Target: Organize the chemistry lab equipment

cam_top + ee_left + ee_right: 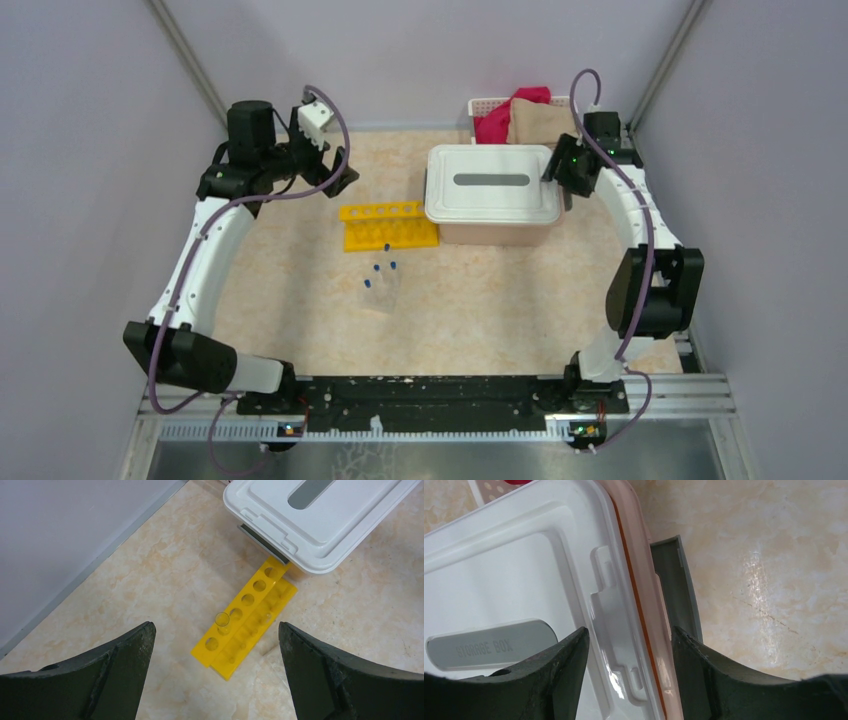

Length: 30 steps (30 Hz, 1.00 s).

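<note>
View of the bench from above the arm bases, with both wrist views. The yellow tube rack point(388, 225) lies toward the far edge, left of centre, its right end just beside the left side of the pink storage box point(640, 545), which carries a white lid point(492, 190) with a grey handle point(491, 180) marked "STORAGE BOX". In the left wrist view one clear uncapped tube point(222, 621) stands in a hole near one end of the yellow rack; its other holes look vacant. Near the middle of the bench, nearer than the yellow rack and apart from it, small clear tubes with blue caps point(383, 272) stand upright in a faint clear rack point(381, 297). A white basket point(483, 104) of red and tan cloths sits at the far edge, right of centre, behind the box. The left gripper point(335, 175) hangs above the bench beyond the yellow rack's left end, its fingers point(115, 680) spread wide with nothing between them. The right gripper point(560, 175) is at the right side of the box; its fingers point(724, 690) stand apart, with the lid's rim and the box's pink edge between them. Whether they clamp the rim cannot be told.
</note>
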Each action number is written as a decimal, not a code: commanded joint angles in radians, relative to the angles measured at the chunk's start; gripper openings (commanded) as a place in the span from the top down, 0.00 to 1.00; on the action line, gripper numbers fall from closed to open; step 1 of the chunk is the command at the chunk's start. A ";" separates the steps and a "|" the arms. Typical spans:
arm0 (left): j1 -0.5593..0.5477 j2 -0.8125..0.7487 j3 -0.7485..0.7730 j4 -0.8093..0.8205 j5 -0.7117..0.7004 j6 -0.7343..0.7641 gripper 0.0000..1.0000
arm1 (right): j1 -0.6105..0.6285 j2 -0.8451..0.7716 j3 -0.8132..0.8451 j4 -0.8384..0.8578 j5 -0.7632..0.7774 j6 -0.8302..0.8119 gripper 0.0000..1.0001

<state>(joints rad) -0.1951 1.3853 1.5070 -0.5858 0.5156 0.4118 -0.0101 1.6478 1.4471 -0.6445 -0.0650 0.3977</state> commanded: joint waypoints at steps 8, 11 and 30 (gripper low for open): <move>-0.009 0.002 0.029 -0.007 -0.009 0.024 0.01 | 0.004 0.015 0.018 -0.011 0.043 -0.039 0.48; -0.009 0.009 0.031 -0.007 -0.013 0.021 0.01 | 0.004 0.014 0.020 -0.017 0.055 -0.040 0.51; -0.064 0.073 0.044 -0.006 -0.029 -0.011 0.01 | 0.004 0.017 0.020 -0.044 0.104 -0.029 0.63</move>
<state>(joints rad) -0.2359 1.4334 1.5227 -0.5877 0.4938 0.4183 -0.0093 1.6642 1.4479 -0.6628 -0.0265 0.3695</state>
